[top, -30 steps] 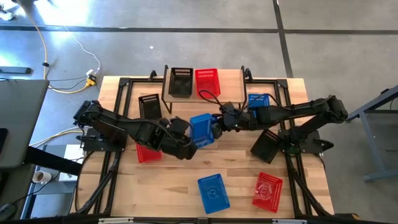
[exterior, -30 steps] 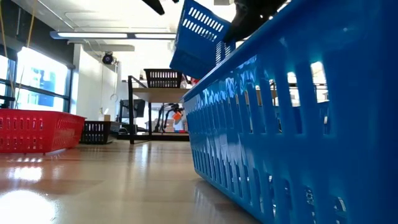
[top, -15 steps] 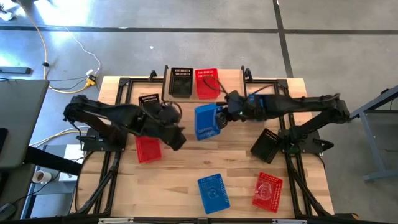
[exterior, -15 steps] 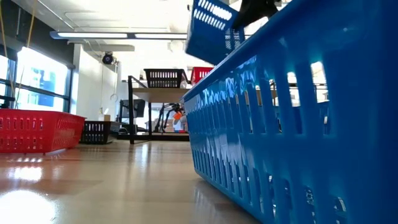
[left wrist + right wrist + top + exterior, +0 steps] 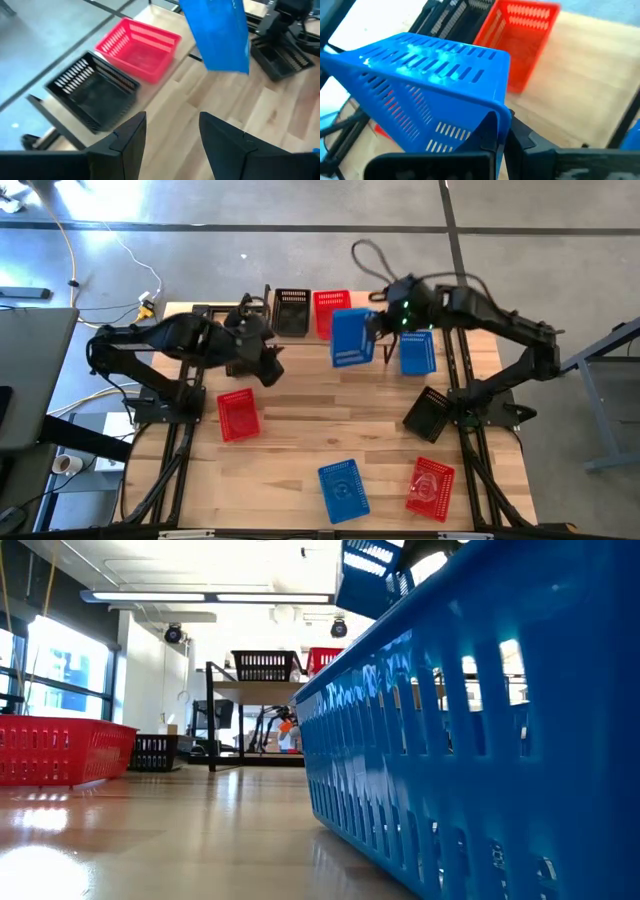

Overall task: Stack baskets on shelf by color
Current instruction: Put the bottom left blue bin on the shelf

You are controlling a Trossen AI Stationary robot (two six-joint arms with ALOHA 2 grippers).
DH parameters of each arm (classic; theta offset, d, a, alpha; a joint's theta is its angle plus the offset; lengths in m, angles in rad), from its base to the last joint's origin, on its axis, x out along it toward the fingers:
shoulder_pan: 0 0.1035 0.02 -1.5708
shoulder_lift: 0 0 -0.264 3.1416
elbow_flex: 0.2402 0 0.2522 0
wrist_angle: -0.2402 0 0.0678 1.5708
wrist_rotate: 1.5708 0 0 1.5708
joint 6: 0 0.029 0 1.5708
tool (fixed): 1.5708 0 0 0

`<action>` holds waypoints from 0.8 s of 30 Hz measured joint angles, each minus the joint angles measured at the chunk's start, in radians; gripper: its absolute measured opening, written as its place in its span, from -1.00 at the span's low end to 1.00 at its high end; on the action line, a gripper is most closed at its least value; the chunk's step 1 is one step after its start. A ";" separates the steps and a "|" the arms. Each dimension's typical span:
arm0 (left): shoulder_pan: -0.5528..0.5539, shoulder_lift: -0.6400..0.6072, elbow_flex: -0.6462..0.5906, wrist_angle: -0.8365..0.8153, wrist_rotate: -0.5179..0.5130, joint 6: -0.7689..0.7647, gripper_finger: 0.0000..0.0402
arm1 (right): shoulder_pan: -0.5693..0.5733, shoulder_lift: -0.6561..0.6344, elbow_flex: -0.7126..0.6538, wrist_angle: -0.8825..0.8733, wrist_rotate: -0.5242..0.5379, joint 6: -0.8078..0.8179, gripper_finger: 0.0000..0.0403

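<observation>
Since a second ago the right gripper (image 5: pixel 372 330) has carried the blue basket (image 5: pixel 351 337) up beside the shelf (image 5: pixel 375 305), pinching its rim; the left gripper (image 5: pixel 262 358) has backed away, fingers spread. The tilted basket could clip the red basket (image 5: pixel 332 310) there.

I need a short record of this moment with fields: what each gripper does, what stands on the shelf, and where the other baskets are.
right gripper: shut on blue basket, held in the air near the shelf
left gripper: open, empty, beside the shelf's left end
on shelf: black basket, red basket, side by side
on tabletop: blue baskets at right rear and front centre; red at left and front right; black at right
</observation>
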State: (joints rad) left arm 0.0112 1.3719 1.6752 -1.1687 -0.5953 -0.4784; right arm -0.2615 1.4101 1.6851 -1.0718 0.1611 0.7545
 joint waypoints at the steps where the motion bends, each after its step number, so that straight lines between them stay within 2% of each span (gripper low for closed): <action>1: 0.010 -0.005 0.000 0.000 0.000 0.019 -0.14 | -0.024 0.000 0.016 -0.012 -0.014 -0.007 -1.00; 10: 0.114 -0.029 -0.001 -0.025 0.015 0.155 -0.14 | -0.248 0.001 0.133 -0.097 -0.124 -0.066 -1.00; 17: 0.170 -0.036 -0.001 -0.024 0.041 0.194 -0.14 | -0.434 0.006 0.134 -0.130 -0.245 -0.108 -1.00; 24: 0.205 -0.035 0.000 -0.024 0.058 0.195 -0.14 | -0.543 0.040 0.133 -0.158 -0.292 -0.184 -1.00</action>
State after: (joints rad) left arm 0.2162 1.3373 1.6748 -1.1922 -0.5375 -0.2835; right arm -0.8041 1.4500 1.8183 -1.2302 -0.1312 0.5705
